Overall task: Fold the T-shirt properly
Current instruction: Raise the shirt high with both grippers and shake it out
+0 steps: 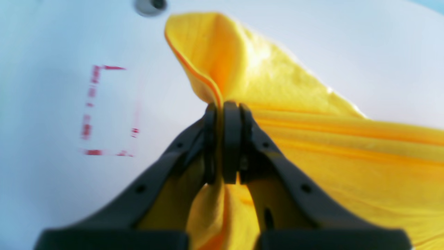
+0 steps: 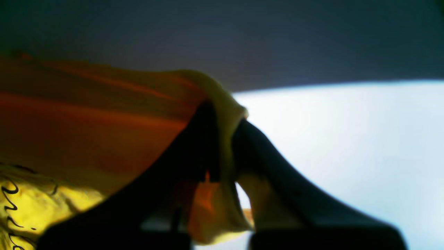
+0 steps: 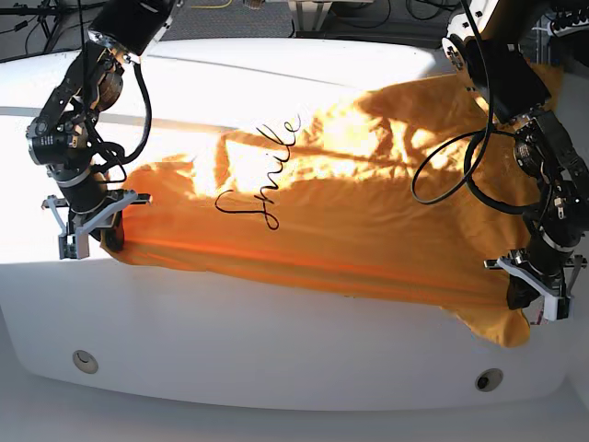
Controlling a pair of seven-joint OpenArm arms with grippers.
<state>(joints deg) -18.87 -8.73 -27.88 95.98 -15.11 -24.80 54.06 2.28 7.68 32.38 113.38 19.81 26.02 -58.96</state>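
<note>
Both grippers are clamped on the T-shirt (image 3: 350,212): the left gripper (image 1: 227,111) has its jaws pressed together on a bunched fold, cloth spilling out behind and beyond them. The right gripper (image 2: 225,118) pinches a hem the same way, and the shirt stretches between them over the white table (image 3: 276,350), black script (image 3: 262,189) facing up

Orange-yellow T-shirt (image 3: 368,230) with black script lettering (image 3: 262,189); white table (image 3: 276,359).

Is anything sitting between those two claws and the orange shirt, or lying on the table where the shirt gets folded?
Nothing visible: both the left gripper and right gripper already pinch the T-shirt, and the white table around it looks bare.
</note>
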